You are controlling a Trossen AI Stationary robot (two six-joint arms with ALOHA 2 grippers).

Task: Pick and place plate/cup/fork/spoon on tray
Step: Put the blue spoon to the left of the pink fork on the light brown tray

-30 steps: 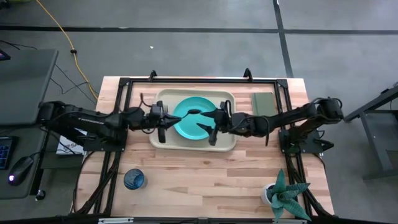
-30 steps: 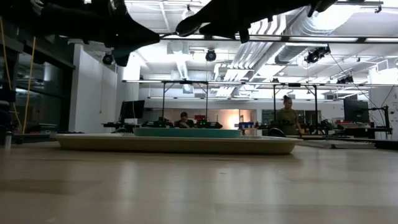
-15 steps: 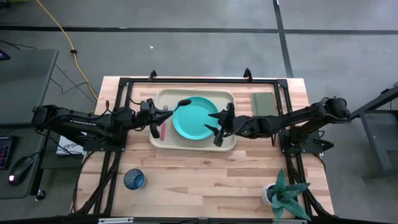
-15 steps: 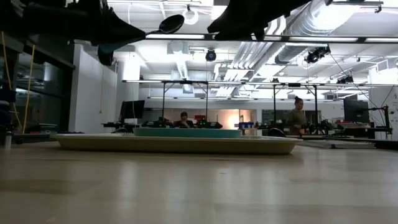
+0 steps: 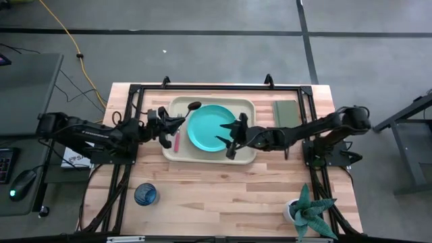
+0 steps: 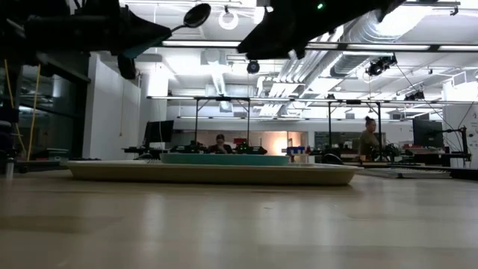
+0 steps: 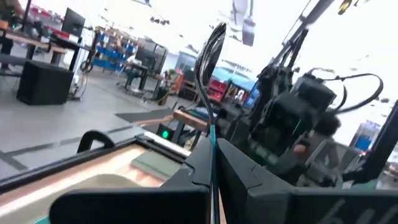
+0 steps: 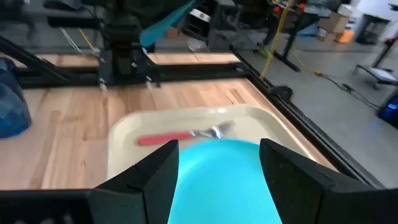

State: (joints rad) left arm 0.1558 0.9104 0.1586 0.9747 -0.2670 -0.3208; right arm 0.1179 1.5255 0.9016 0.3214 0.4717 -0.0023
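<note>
Spoon (image 5: pixel 191 108) shifted toward tray (image 5: pixel 247 157) corner, right fingers (image 5: pixel 233 134) nearer plate (image 5: pixel 209 127)

From table height, the beige tray (image 6: pixel 213 173) lies across the middle of the wooden table (image 6: pixel 239 228), with the turquoise plate (image 6: pixel 224 158) showing as a thin band above its rim. Overhead, at 10 o'clock, the left gripper (image 6: pixel 153 31) is clamped on the spoon (image 6: pixel 193 16), whose dark bowl juts up toward 12 o'clock. At 1 o'clock the right arm (image 6: pixel 306 22) hangs as a dark silhouette; its fingers cannot be made out. Far behind, toward 3 o'clock, a person (image 6: pixel 368 139) stands among workbenches.
</note>
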